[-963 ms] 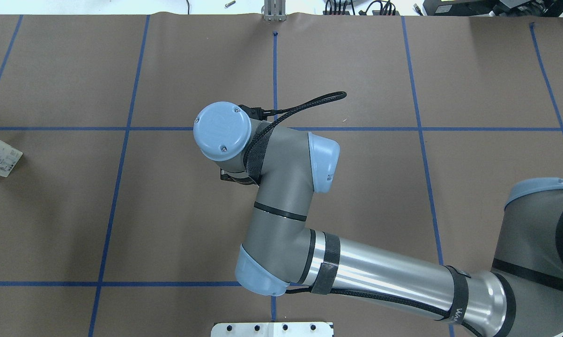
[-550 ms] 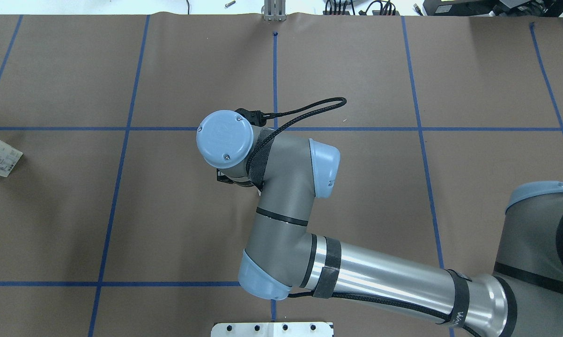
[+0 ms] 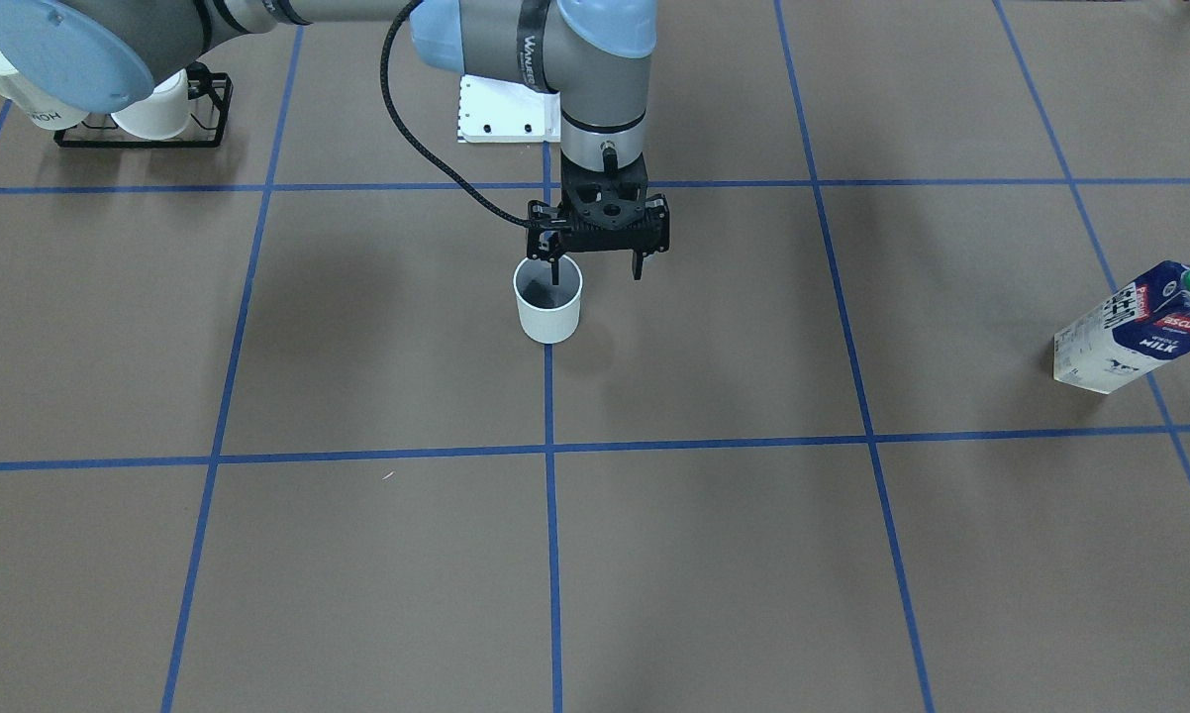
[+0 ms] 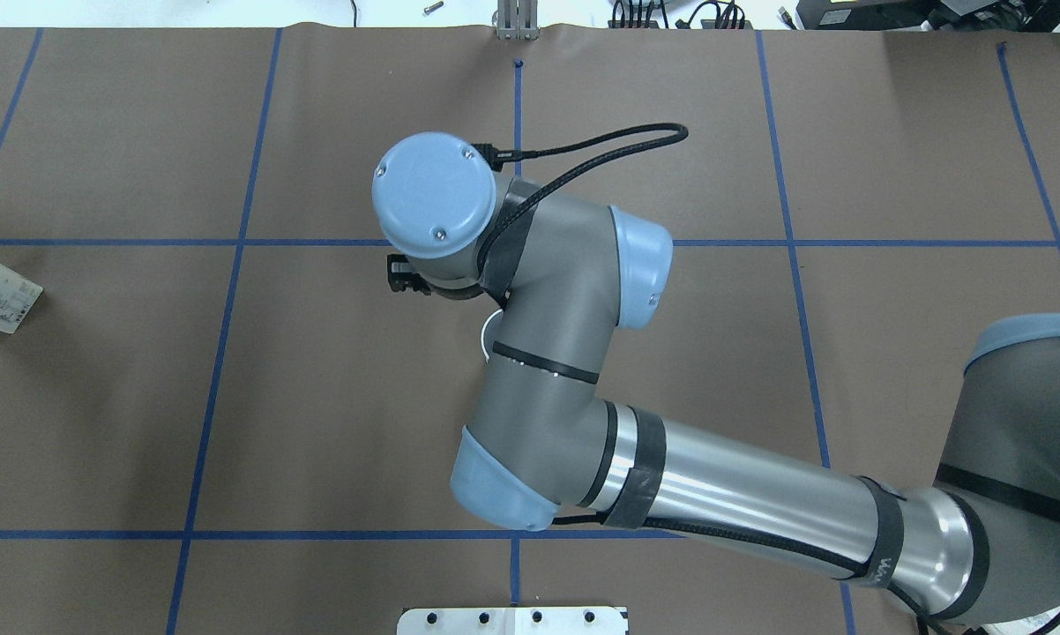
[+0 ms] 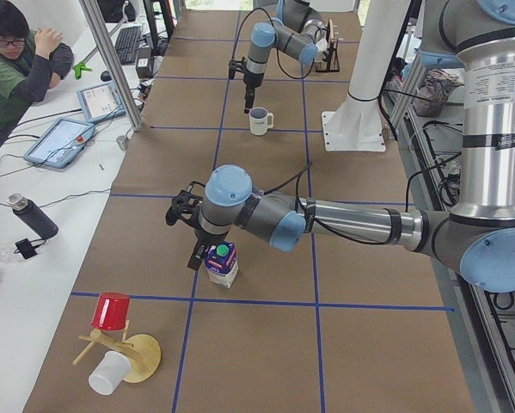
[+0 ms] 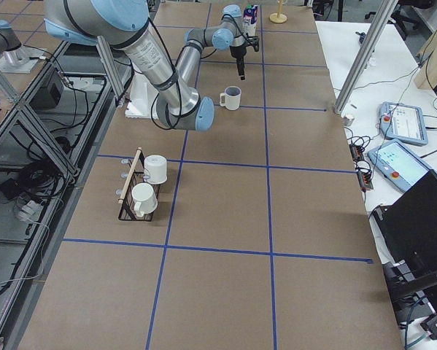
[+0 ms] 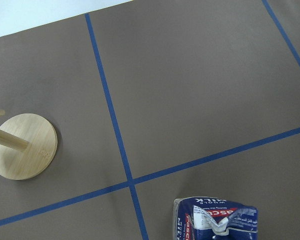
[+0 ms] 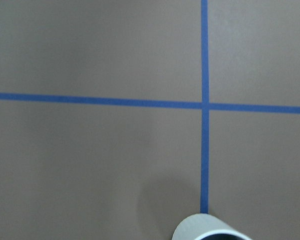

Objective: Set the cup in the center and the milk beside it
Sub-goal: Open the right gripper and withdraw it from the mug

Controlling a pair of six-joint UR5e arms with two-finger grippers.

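The cup (image 3: 548, 302) stands upright on the blue tape line (image 3: 551, 396) in the tabletop's middle part. It also shows as a white sliver under the arm in the overhead view (image 4: 488, 332) and at the bottom edge of the right wrist view (image 8: 210, 233). My right gripper (image 3: 595, 277) is open just above the cup, with one finger over its mouth, and holds nothing. The milk (image 3: 1140, 327) stands upright far off towards my left end of the table. My left gripper (image 5: 191, 231) hovers beside the milk (image 5: 222, 264); I cannot tell whether it is open or shut.
A black rack with two white cups (image 3: 140, 109) stands near my right arm's base. A wooden mug tree with a red cup (image 5: 119, 344) stands beyond the milk. A white mounting plate (image 3: 506, 114) lies by the robot. An operator (image 5: 16, 60) sits at the side desk.
My right arm's wrist has moved away from the robot's side of the table, and a sliver of the cup now shows beneath it. The milk has not moved.
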